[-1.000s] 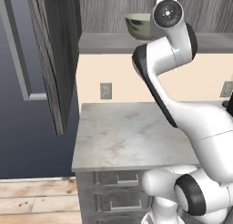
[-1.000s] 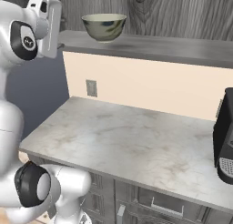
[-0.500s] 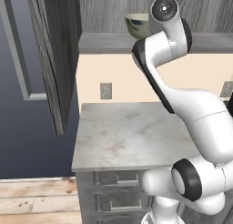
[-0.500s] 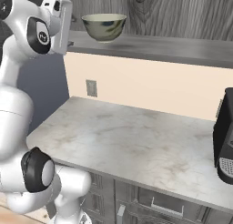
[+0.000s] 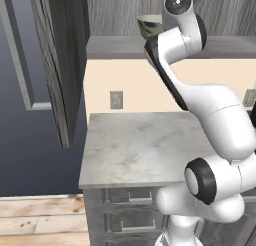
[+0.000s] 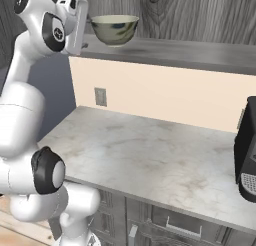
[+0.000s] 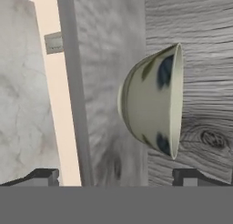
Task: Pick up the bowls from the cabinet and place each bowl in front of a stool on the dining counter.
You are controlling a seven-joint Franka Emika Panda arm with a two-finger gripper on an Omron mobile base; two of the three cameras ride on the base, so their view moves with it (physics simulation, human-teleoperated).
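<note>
A grey-white bowl (image 6: pixel 115 29) with dark bluish patches stands upright on the cabinet's grey shelf (image 6: pixel 175 50). My gripper (image 7: pixel 117 177) is open, its two fingertips (image 7: pixel 43 176) wide apart and a short way back from the bowl (image 7: pixel 152 100), which lies in line with the gap. The hand view is rolled, so the bowl looks tipped on its side there and the shelf (image 7: pixel 104 82) runs upright. In the right base view the white hand (image 6: pixel 76 22) hangs just left of the bowl at shelf height. In the left base view the arm covers part of the bowl (image 5: pixel 149 24).
The open dark wood-grain cabinet door (image 5: pixel 62 65) juts out at the left. Below the shelf is a marble-topped drawer counter (image 6: pixel 150 155) with a wall outlet (image 6: pixel 100 96) above it. A dark coffee machine (image 6: pixel 247 155) stands at the counter's right end.
The hand has risen and swung toward the bowl, closing most of the gap. The jaws have stayed open, and the bowl has not moved.
</note>
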